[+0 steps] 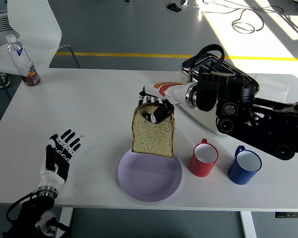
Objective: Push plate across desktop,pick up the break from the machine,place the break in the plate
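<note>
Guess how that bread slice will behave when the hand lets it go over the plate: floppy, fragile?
The bread slice hangs flat from the right hand, pinched only near its top, so probably fairly stiff and light. The porous crumb looks easily dented. Released upright over the purple plate, it will likely tip flat.

The right hand (pixel 156 106) is white with black fingers and a red-and-orange marking on its back; its arm is black. The bread slice (pixel 153 131) in its grip is pale tan with a darker brown crust. Below it, the plate (pixel 149 174) is lavender. Beside it to the right stand a red mug (pixel 204 158) and a blue mug (pixel 244 165), both white inside. The left hand (pixel 61 153) is black and white.
</note>
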You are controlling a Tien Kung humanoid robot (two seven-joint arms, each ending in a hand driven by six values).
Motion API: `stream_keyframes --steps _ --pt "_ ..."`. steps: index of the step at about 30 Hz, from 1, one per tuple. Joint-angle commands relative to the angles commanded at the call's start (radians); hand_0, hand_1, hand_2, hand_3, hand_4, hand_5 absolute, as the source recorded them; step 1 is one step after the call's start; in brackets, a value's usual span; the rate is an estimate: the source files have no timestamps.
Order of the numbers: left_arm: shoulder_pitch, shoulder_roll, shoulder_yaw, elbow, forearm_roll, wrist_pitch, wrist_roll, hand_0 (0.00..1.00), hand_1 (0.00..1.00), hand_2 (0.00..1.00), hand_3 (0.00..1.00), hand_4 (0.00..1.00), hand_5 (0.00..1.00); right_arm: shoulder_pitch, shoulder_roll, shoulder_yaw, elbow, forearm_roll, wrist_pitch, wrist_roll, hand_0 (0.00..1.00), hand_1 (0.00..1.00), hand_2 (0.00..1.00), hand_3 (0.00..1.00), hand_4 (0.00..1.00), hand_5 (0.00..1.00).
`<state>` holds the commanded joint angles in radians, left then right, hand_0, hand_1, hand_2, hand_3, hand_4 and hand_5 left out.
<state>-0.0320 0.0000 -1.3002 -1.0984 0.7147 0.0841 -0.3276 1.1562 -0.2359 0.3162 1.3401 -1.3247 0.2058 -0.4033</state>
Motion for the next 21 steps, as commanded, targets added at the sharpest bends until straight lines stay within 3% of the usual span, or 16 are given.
stream_keyframes --steps 7,8,13,14,19,20,21 --pt "0.002 0.000 0.002 0.000 0.002 0.001 0.001 0.783 0.760 0.820 0.716 0.447 0.998 -0.043 0.026 -0.071 -0.022 0.028 -0.010 0.035 0.243 0.288 0.354 0.443 0.349 0.113" --pt "0.002 0.000 0.003 0.000 0.005 0.001 0.001 0.784 0.760 0.820 0.708 0.444 0.998 -0.052 0.026 -0.080 -0.034 0.023 -0.018 0.047 0.279 0.335 0.392 0.464 0.369 0.156" --pt "0.007 0.000 0.005 0.000 0.008 0.004 0.002 0.784 0.760 0.820 0.708 0.444 0.998 -0.086 0.031 -0.109 -0.103 0.039 -0.059 0.101 0.279 0.335 0.392 0.464 0.369 0.156" --pt "0.008 0.000 0.006 0.001 0.009 0.005 0.002 0.787 0.767 0.825 0.695 0.430 0.958 -0.093 0.036 -0.113 -0.122 0.045 -0.068 0.111 0.349 0.385 0.440 0.488 0.384 0.174" --pt "0.010 0.000 0.009 0.001 0.011 0.005 0.003 0.787 0.767 0.825 0.695 0.430 0.958 -0.112 0.054 -0.118 -0.171 0.058 -0.090 0.140 0.349 0.385 0.440 0.488 0.384 0.174" --pt "0.010 0.000 0.010 0.001 0.012 0.005 0.003 0.788 0.768 0.828 0.690 0.419 0.894 -0.114 0.057 -0.119 -0.175 0.060 -0.089 0.146 0.405 0.449 0.500 0.503 0.415 0.205" --pt "0.012 0.000 0.012 0.001 0.012 0.005 0.003 0.788 0.768 0.828 0.690 0.419 0.894 -0.117 0.061 -0.120 -0.179 0.060 -0.085 0.153 0.405 0.449 0.500 0.503 0.415 0.205"
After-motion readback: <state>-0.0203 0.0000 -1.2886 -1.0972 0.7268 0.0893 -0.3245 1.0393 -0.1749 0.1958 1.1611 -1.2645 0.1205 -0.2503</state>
